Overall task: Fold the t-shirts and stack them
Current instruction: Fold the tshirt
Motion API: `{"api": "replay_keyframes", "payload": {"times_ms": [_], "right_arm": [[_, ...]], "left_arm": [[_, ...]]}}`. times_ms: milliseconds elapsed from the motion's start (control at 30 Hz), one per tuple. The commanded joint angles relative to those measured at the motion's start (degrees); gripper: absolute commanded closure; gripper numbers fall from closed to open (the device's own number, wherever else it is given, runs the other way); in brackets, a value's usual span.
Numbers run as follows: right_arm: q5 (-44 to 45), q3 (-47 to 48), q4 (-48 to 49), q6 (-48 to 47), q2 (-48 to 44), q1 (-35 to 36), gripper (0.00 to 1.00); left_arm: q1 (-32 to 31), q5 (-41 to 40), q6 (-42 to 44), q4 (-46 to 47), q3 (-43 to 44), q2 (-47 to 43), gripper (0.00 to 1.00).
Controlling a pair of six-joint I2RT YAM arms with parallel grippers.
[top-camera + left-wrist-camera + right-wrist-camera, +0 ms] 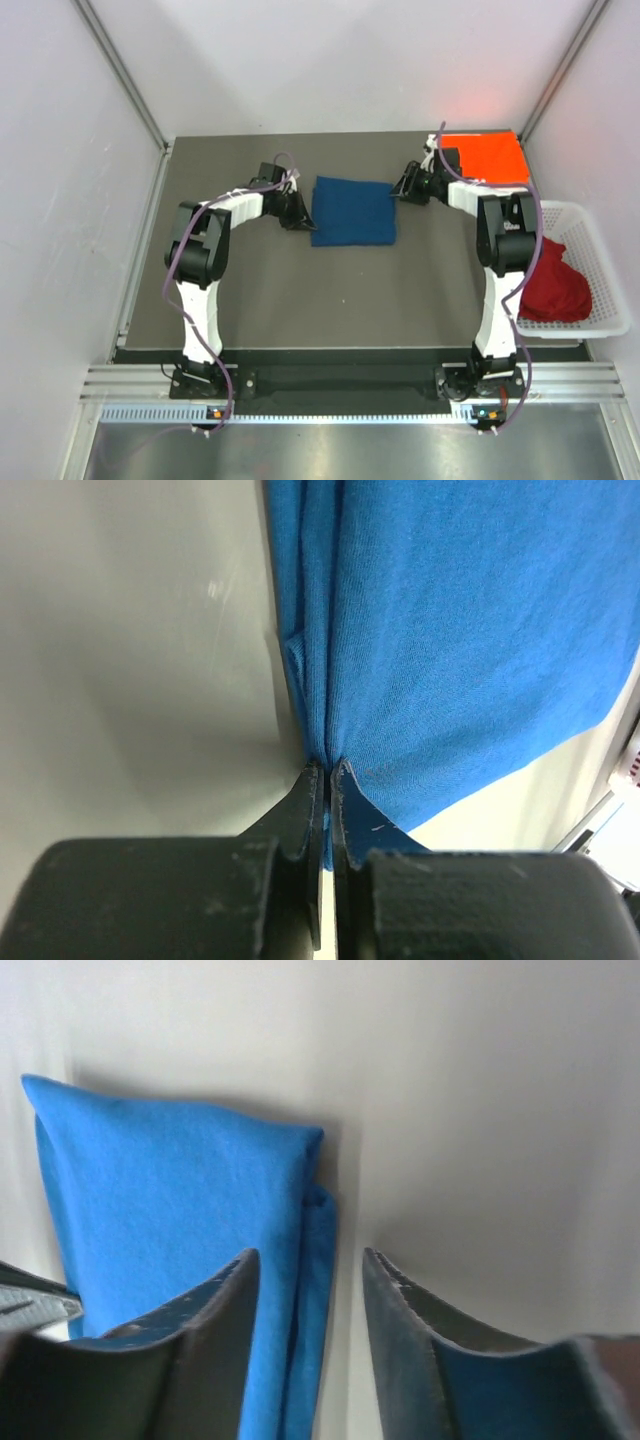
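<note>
The left end effector (328,770) is clamped shut on an edge of the folded blue t-shirt (352,210), which spreads out ahead of it on the desk (300,290). The right end effector (305,1255) stands partly apart, the shirt's opposite folded edge lying between its jaws, ungripped.

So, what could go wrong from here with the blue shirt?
1. The left gripper is shut on the blue shirt at its edge, while the right gripper is open. A one-sided pull could drag the shirt or undo the fold.
2. The shirt's layered edge lies just inside the right jaws, so closing may catch only some of the layers.
</note>
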Motion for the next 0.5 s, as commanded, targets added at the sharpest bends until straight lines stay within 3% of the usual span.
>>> {"api": "replay_keyframes", "payload": {"times_ms": [0, 133, 333, 400, 467], "right_arm": [[-3.28, -1.44, 2.09, -1.08, -5.75, -0.57, 0.51], [-3.28, -6.96, -0.73, -0.99, -10.84, -0.04, 0.56], [-4.25, -18.13, 0.51, -1.78, -20.69, 2.41, 0.63], [-4.6, -19.8, 0.59, -2.22, -21.66, 3.21, 0.61], [-6.26, -19.73, 0.77, -3.01, -20.97, 3.3, 0.52]], "left_arm": [[0.1, -4.09, 1.49, -6.61, -3.8, -2.58, 0.95], [1.15, -8.04, 1.23, -8.64, -4.77, -5.21, 0.76], [1.51, -7.43, -0.35, -12.69, -2.13, -10.39, 0.68], [1.33, -6.21, -1.06, -12.25, -1.78, -12.42, 0.66], [0.89, -1.41, -1.94, -9.62, -1.34, -13.3, 0.65]]}}
